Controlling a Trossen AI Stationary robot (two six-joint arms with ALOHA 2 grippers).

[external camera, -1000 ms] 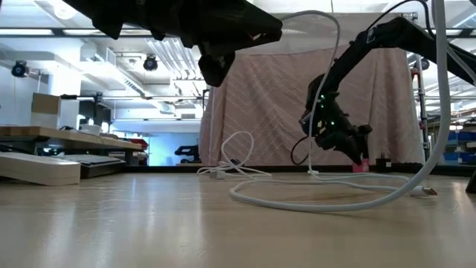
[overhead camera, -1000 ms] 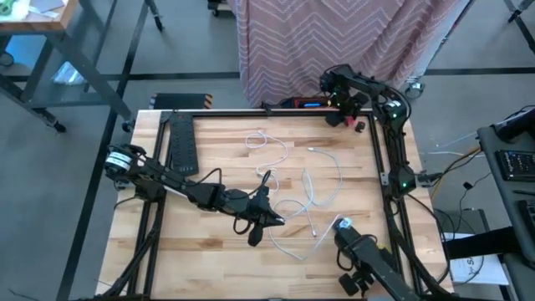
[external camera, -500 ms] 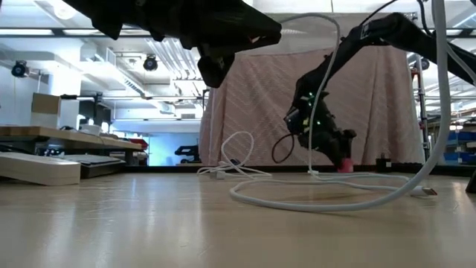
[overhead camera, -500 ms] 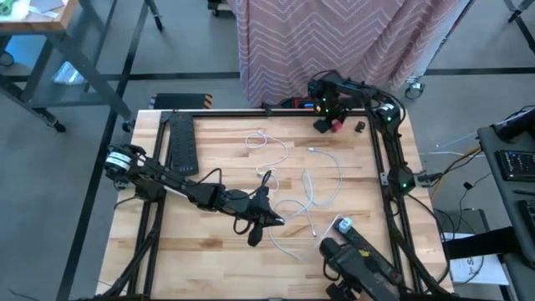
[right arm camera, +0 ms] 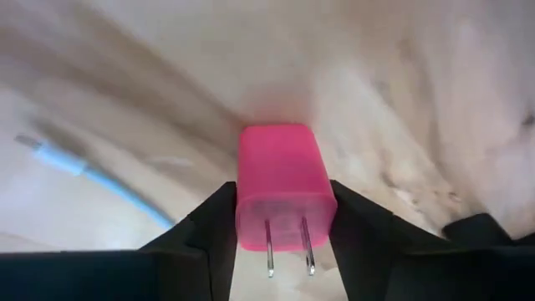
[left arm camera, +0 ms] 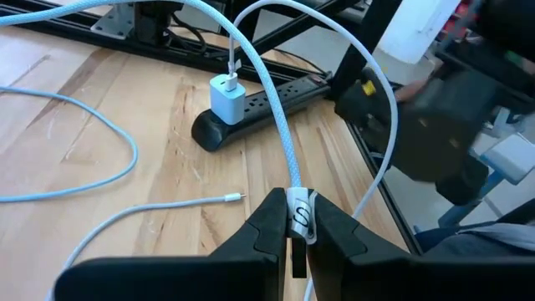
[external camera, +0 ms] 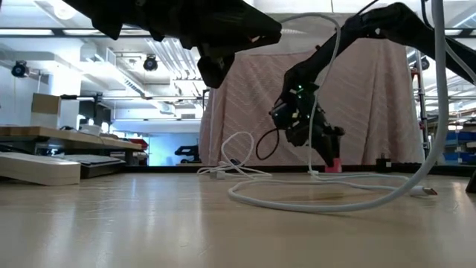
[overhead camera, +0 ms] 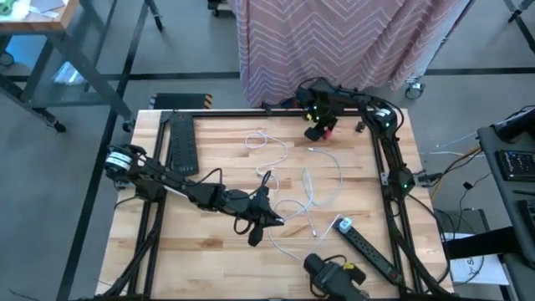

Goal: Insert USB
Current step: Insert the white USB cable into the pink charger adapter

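My left gripper (overhead camera: pixel 272 221) hangs above the table's middle, shut on the plug end of a white braided cable (left arm camera: pixel 284 142). A black power strip (overhead camera: pixel 368 247) lies near the right near corner with a white charger (left arm camera: pixel 224 96) plugged into it. My right gripper (overhead camera: pixel 322 131) is at the far edge, shut on a pink charger (right arm camera: pixel 284 180). That charger also shows low over the wood in the low view (external camera: pixel 332 164). My left gripper pinches the cable's white connector end (left arm camera: pixel 299 213) between its two fingers. The cable runs on from the fingertips in a high arch (external camera: pixel 327 30), and the held end is clear of the table. My right gripper pinches the pink charger by two opposite sides (right arm camera: pixel 251 209), one finger on each. Its metal prongs (right arm camera: pixel 288 247) point back toward the wrist. The fingers slant down toward the table; whether the charger touches the wood, I cannot tell.
Several loose white cables (overhead camera: pixel 313 188) loop over the table's middle, one free end (left arm camera: pixel 234 197) lying close before my left gripper. A long black bar (overhead camera: pixel 180 142) lies along the left far side. A dark bulky object (overhead camera: pixel 330 276) sits at the near edge.
My right gripper has carried the pink charger along the far edge toward the table's left, staying shut on it. The dark object at the near edge has slid left, uncovering the power strip. My left arm has kept still.
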